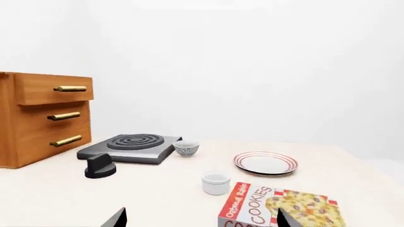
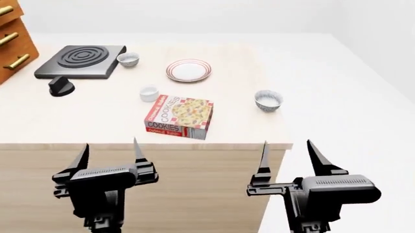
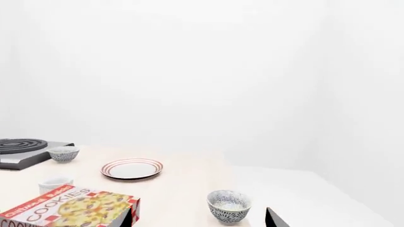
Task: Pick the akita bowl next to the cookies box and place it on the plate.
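Observation:
The akita bowl [image 2: 268,100] [image 3: 229,205], speckled white, stands upright on the table to the right of the cookies box [image 2: 180,115] [image 1: 277,208] [image 3: 69,205], apart from it. The plate [image 2: 188,70] [image 1: 265,163] [image 3: 132,169], white with red rings, lies empty behind the box. My left gripper [image 2: 110,144] [image 1: 200,217] and right gripper [image 2: 286,143] [image 3: 198,217] both hang open in front of the table's near edge, holding nothing. The right one faces the bowl; the left one faces the box.
A second speckled bowl [image 2: 128,59] [image 1: 186,148] sits by the black stove burner [image 2: 81,60] [image 1: 132,146]. A plain white cup [image 2: 149,92] [image 1: 215,182] stands just behind the box. A black knob [image 2: 61,86] and a wooden drawer cabinet [image 1: 38,118] are at far left.

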